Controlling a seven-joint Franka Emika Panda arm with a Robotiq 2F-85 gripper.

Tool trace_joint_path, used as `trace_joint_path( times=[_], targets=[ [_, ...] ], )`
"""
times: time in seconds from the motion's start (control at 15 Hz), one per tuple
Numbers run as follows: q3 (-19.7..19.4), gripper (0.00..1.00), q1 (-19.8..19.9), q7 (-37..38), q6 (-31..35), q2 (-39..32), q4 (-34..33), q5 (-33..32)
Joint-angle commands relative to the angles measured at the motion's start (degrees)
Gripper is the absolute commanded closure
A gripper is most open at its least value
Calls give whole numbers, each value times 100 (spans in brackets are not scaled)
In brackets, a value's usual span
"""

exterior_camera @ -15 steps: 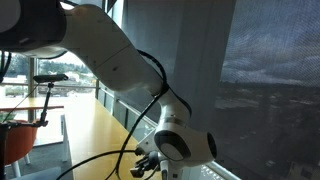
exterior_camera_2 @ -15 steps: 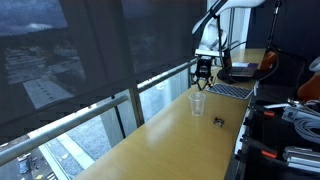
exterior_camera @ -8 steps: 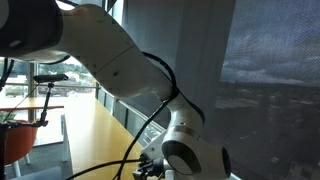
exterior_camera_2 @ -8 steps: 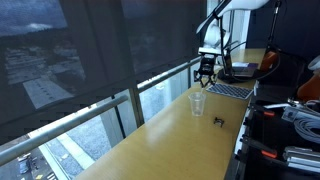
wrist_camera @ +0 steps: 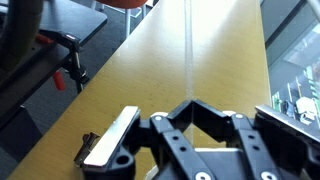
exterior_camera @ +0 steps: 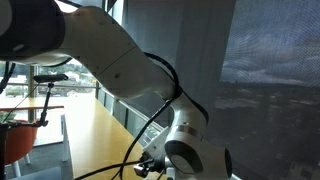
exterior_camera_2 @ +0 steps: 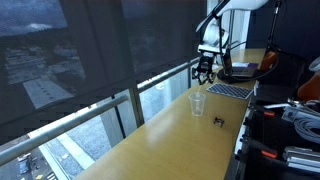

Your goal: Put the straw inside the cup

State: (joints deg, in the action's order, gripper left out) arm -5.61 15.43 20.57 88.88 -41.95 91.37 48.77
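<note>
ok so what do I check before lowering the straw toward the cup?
1. Tool height: ok. In an exterior view the tool hangs above the cup, not touching it.
2. Straw held: ok. In the wrist view the straw runs straight out from between the fingers.
3. Cup upright: ok. It stands on the table.
4. Straw tip over the cup mouth: cannot tell. The cup is mostly hidden behind the gripper in the wrist view, and the exterior view does not settle the offset.
5. Clutter near cup: ok. The small dark object lies apart from it.
</note>
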Motion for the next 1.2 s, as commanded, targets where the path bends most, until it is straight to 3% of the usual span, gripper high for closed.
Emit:
trace_joint_path(
  times=[0.0, 1.13],
  targets=[
    [-56, 98, -15, -71, -207, -205, -253, 109],
    [0, 98, 90, -93, -280, -889, -912, 129]
  ],
)
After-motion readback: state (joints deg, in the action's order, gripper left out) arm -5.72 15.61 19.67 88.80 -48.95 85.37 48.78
